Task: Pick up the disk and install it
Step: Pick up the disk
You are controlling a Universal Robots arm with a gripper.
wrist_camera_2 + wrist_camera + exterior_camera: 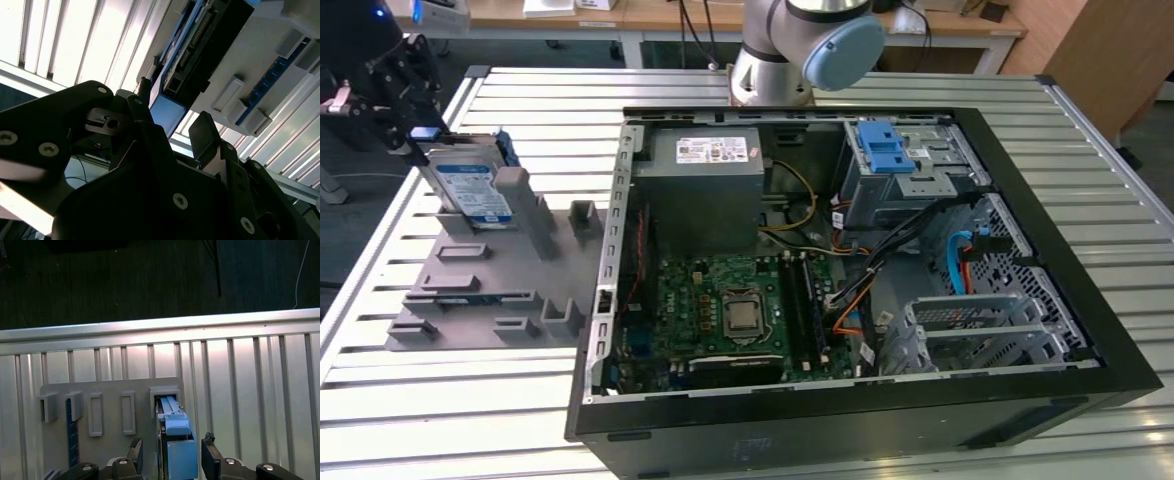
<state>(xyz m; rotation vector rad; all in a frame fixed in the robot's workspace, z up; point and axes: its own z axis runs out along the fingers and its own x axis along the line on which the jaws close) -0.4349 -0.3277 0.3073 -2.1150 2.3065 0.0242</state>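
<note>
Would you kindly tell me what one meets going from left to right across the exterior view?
tool → disk → grey power-supply box → blue latch

Spread claw (174,112) astride the disk (212,37), slatted table (75,45) behind.

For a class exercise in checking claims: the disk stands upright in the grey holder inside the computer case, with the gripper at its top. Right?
Not quite. The holder stands on the table beside the case, not inside it, as the exterior view shows. The disk does stand upright in it, with the gripper at its top.
</note>
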